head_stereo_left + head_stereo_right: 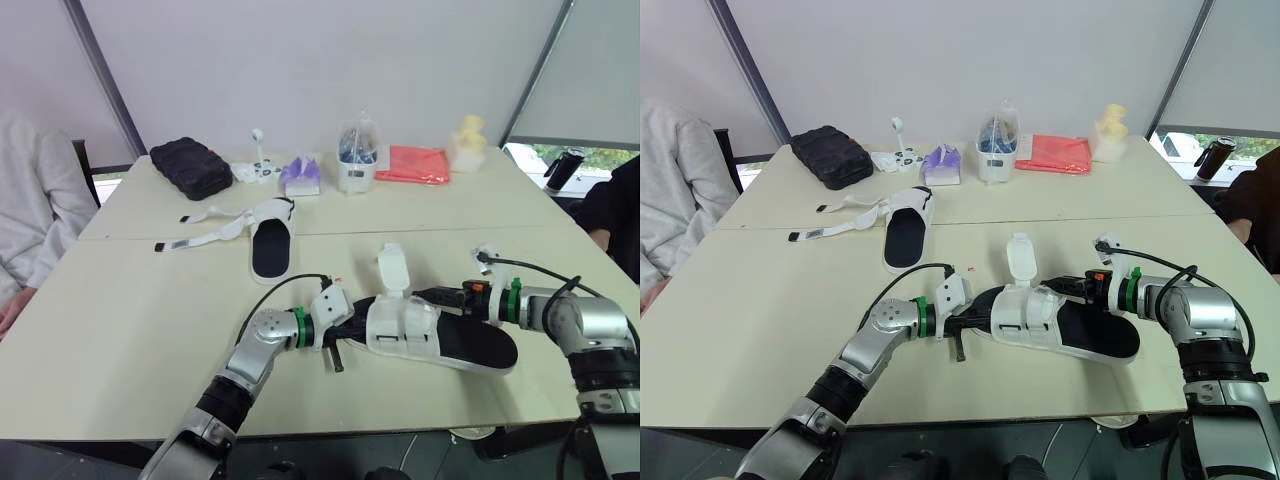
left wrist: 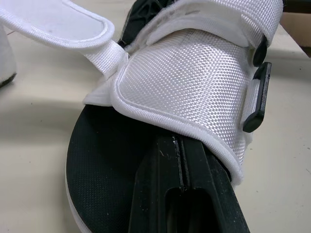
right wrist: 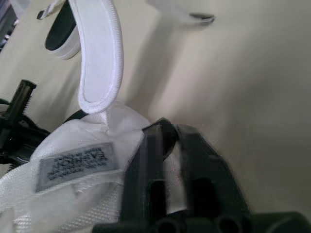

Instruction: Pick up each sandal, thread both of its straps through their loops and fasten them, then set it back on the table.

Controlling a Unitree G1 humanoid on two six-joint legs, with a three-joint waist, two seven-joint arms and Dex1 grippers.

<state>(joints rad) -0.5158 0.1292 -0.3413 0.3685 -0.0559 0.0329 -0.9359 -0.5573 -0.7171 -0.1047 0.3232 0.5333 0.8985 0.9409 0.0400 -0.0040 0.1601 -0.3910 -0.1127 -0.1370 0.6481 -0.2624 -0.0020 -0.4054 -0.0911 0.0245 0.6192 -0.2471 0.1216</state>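
On the left of the bench (image 1: pixel 120 330) the far sandal (image 1: pixel 270 240) lies flat, both straps trailing loose towards our left, so we judge it untouched and waiting its turn.

Nearer us, the left end effector (image 2: pixel 179 143) has its two fingers pressed together with nothing between them. They lie on the black footbed at the toe end of the near sandal (image 1: pixel 480 345), their tips just under the edge of the white upper, most likely to pin the shoe in place.

That sandal rests on the bench between the two arms. One strap (image 1: pixel 392 270) stands upright and unfastened, so we judge the fastening incomplete.

At the upper's heel-side edge, the right end effector (image 3: pixel 174 141) has its fingers slightly apart and opening, with nothing held between them.
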